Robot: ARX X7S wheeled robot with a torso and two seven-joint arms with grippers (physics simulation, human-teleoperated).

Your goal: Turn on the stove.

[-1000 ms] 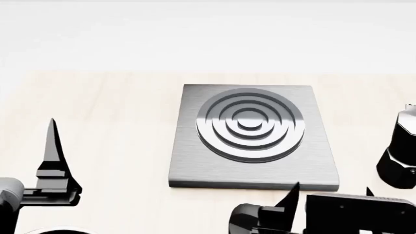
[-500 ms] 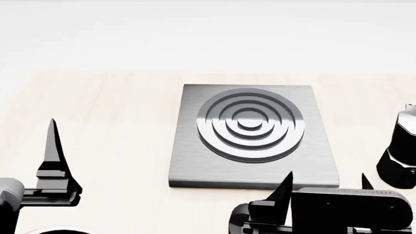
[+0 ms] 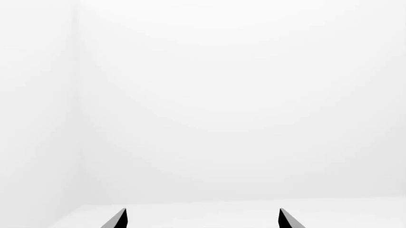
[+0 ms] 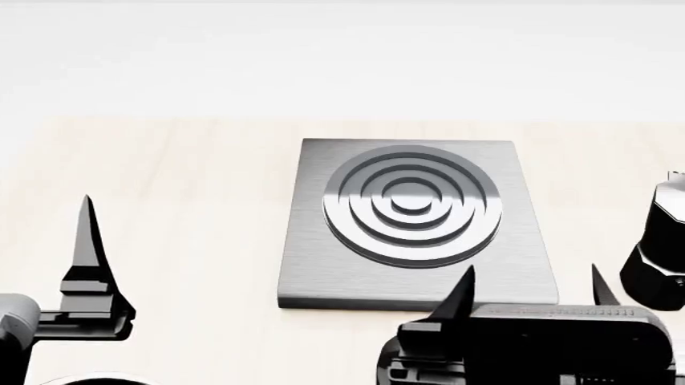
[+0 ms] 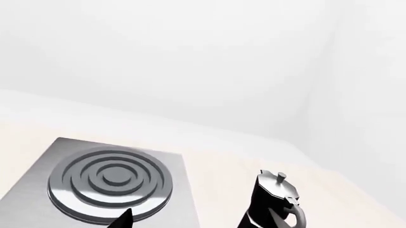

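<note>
The stove (image 4: 412, 273) is a flat square brushed grey slab with raised concentric rings (image 4: 412, 204), lying mid-table; it also shows in the right wrist view (image 5: 108, 178). Its small black knob shows partly in the head view. My right gripper (image 4: 533, 289) is open and empty, with its fingertips (image 4: 466, 281) over the stove's near right corner. In the right wrist view (image 5: 203, 221) one tip lies over the rings and the other in front of the moka pot. My left gripper (image 4: 91, 273) is open and empty, well left of the stove; its wrist view (image 3: 201, 219) shows only white wall.
A black faceted moka pot (image 4: 655, 249) with a silver lid stands right of the stove, close to my right gripper; it also shows in the right wrist view (image 5: 273, 199). The light wooden table (image 4: 172, 200) ends at a white wall behind.
My right gripper has moved forward and up, its fingertips now over the stove's near right corner. The left arm, the stove and the moka pot have not moved.
</note>
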